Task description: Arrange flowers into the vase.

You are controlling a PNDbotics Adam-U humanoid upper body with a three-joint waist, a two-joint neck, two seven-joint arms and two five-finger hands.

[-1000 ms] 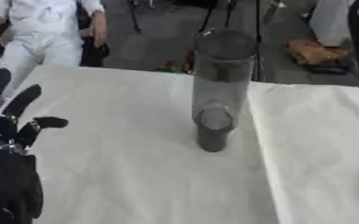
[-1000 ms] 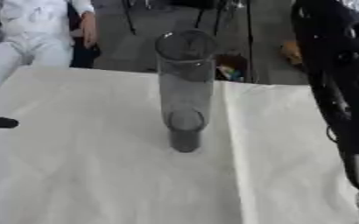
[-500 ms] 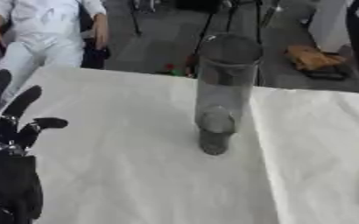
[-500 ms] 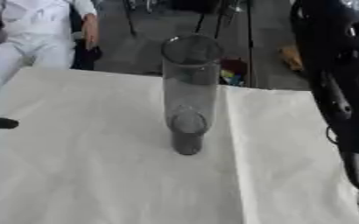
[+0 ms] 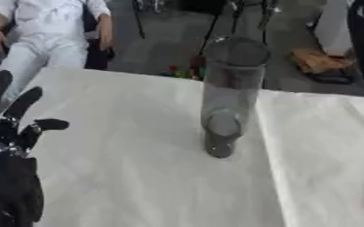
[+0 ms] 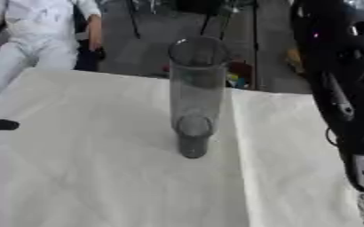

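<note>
A tall clear glass vase [image 5: 224, 97] with a dark base stands upright near the middle of the table's white cloth [image 5: 131, 146]. Nothing shows inside it, and I see no flowers on the table. My left hand [image 5: 11, 177] rests at the lower left corner, fingers up and spread, open and holding nothing, well to the left of the vase. My right arm [image 6: 342, 84] hangs down along the right edge, right of the vase. Its hand is cut off below the picture.
A crease [image 5: 272, 168] runs down the cloth just right of the vase. Small red and green things [image 5: 183, 71] lie beyond the table's far edge, behind the vase. A brown object [image 5: 318, 62] lies on the floor at the back right.
The whole picture has shifted a little, so the camera has moved. The vase and my left arm have kept their places, but my right arm has moved slightly.
</note>
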